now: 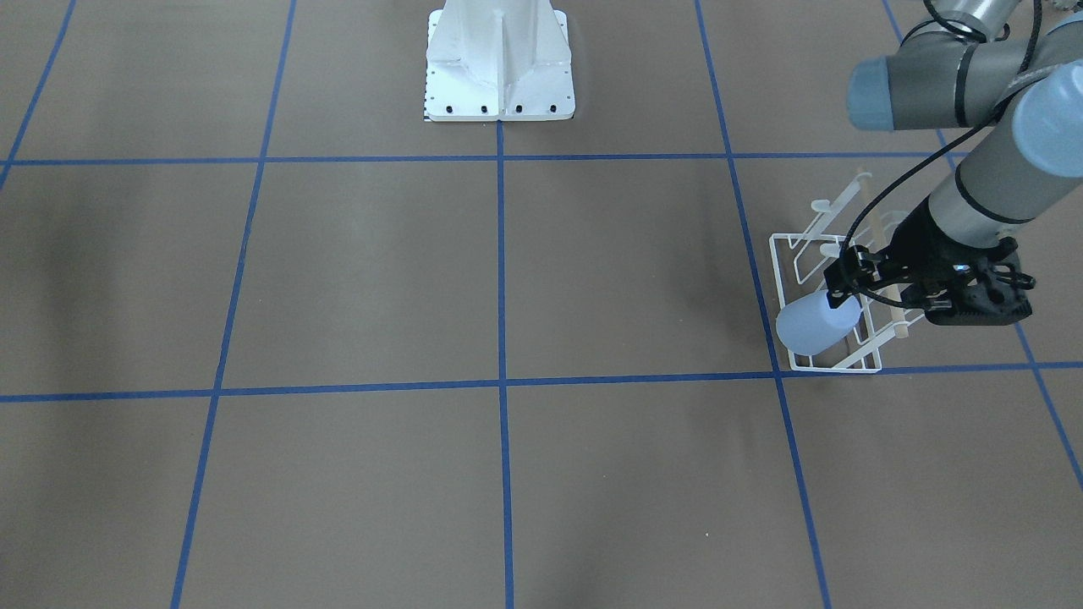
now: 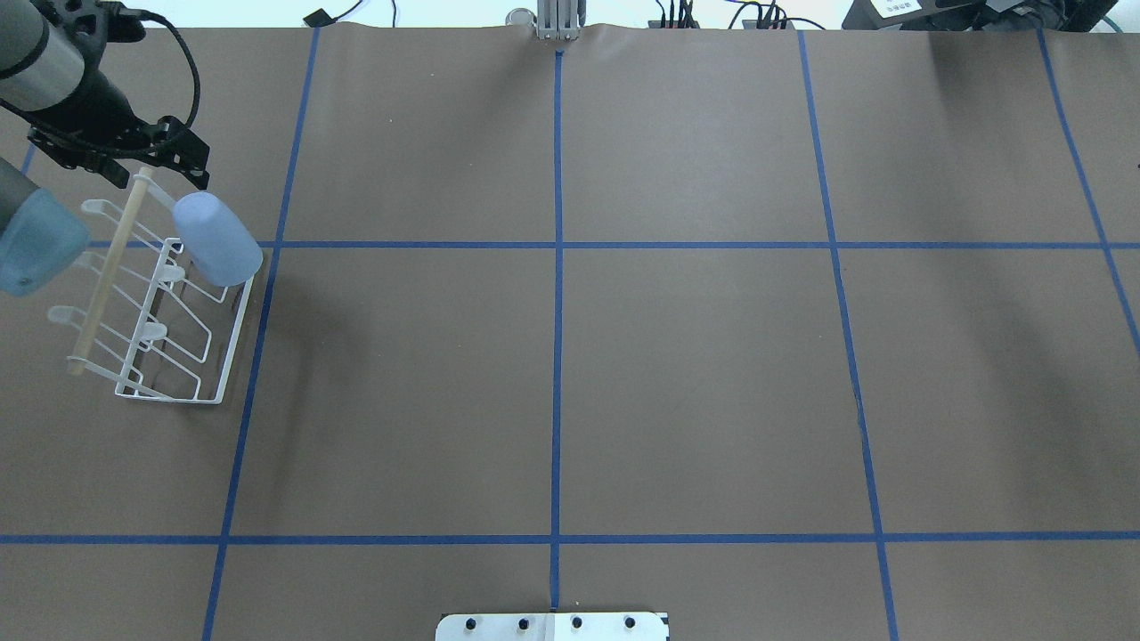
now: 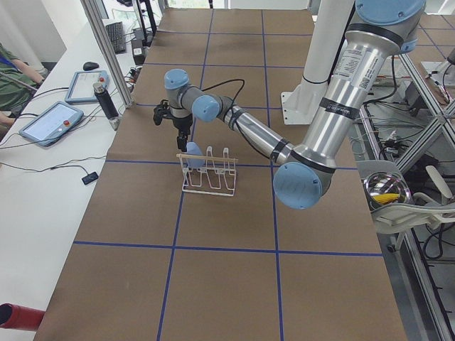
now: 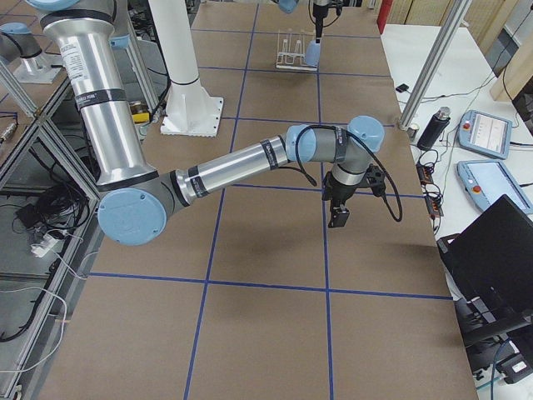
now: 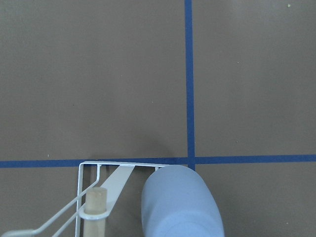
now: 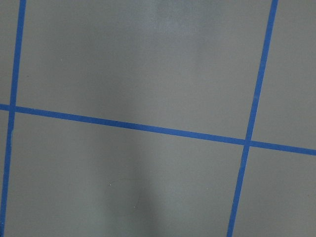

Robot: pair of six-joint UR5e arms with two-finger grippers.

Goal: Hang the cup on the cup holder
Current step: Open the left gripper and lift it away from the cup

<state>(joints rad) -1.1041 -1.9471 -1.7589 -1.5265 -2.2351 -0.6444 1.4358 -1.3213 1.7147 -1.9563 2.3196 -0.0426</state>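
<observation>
The pale blue-grey cup (image 2: 216,240) sits tilted over a prong at the far end of the white wire cup holder (image 2: 227,343), closed end up. It also shows in the front view (image 1: 814,326) and the left wrist view (image 5: 180,202). The holder (image 1: 783,271) has a wooden rod (image 2: 107,271) along its top. My left gripper (image 2: 178,165) points down just above the cup's closed end and looks open, with a small gap to the cup; it also shows in the front view (image 1: 846,279). My right gripper (image 4: 337,212) hangs over bare table far from the holder; it is open.
The table is brown paper with blue tape lines (image 2: 557,356). The white bolted pedestal (image 1: 499,68) stands at the robot's side of the table. Tablets and cables lie on a side bench (image 3: 50,121) past the table's far edge.
</observation>
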